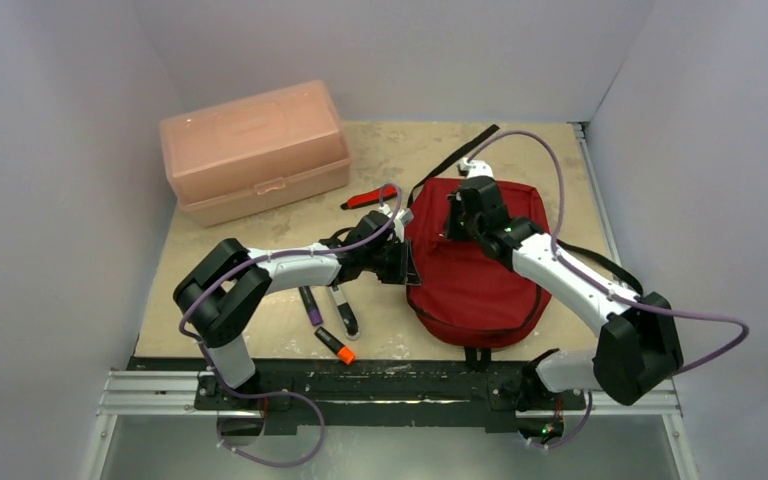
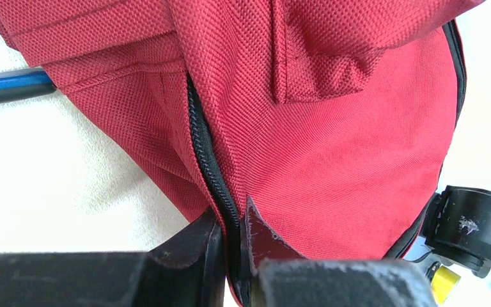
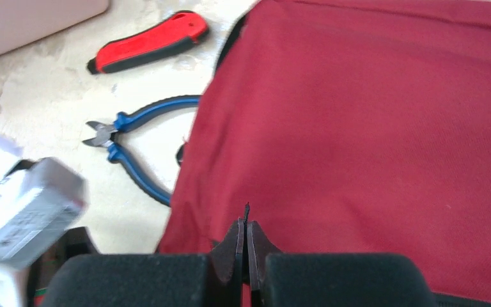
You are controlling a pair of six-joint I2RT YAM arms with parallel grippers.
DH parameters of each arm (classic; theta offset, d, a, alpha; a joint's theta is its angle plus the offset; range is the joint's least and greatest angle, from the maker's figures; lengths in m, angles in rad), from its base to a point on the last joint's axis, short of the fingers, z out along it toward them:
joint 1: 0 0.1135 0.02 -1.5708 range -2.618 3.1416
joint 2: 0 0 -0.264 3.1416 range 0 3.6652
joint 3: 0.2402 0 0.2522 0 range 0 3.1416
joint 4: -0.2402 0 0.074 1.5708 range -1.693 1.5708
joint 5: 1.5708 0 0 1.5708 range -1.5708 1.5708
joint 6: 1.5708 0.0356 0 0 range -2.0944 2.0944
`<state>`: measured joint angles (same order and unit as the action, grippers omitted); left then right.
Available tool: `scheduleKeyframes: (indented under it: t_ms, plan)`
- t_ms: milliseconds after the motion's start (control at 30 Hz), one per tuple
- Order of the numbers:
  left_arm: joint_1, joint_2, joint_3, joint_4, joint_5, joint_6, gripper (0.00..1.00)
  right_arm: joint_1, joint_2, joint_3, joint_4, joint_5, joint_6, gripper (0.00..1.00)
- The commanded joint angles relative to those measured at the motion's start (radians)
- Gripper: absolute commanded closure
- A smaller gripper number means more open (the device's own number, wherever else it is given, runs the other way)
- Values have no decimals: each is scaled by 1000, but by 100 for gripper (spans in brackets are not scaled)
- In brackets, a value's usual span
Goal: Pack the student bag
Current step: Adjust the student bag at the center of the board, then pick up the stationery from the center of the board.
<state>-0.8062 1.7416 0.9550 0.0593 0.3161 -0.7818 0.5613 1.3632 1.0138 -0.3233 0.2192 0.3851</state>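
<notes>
The student bag (image 1: 480, 275) is a dark red fabric backpack lying flat at centre right. My left gripper (image 1: 400, 255) is at the bag's left edge. In the left wrist view it (image 2: 236, 240) is shut on the bag's (image 2: 332, 153) fabric edge, with the black zipper line (image 2: 204, 147) running down between the fingers. My right gripper (image 1: 465, 215) hangs over the bag's upper part. In the right wrist view it (image 3: 246, 233) is shut on a thin black tab (image 3: 247, 210) that pokes out between the tips, over the red fabric (image 3: 371, 128).
A pale pink lidded box (image 1: 253, 150) stands at the back left. A red and black knife (image 3: 150, 41) and blue pliers (image 3: 134, 150) lie left of the bag. A purple marker (image 1: 310, 305) and an orange-capped marker (image 1: 335, 345) lie near the left arm. Black straps (image 1: 605, 262) trail off the bag.
</notes>
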Motion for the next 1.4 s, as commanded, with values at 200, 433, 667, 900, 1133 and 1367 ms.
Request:
scheduleKeyframes:
  t_ms: [200,433,667,900,1133,1367]
  plan:
    - [1,-50,30,-7,16,36,70,-148,-97,-169,248,-322,167,100]
    - [1,-45,39,-10,32,18,69,-146,-29,-201,316,-523,224,100]
    - [2,-137,40,-92,26,51,52,-150,-64,-308,381,-682,324,75]
    - [11,-428,46,-394,-107,192,29,-152,-223,-239,137,-519,195,48]
    - [77,-790,-37,-736,-457,174,23,13,-313,-182,46,-366,144,40]
    - [93,-1096,-58,-889,-700,146,22,446,-198,-207,248,-134,324,39]
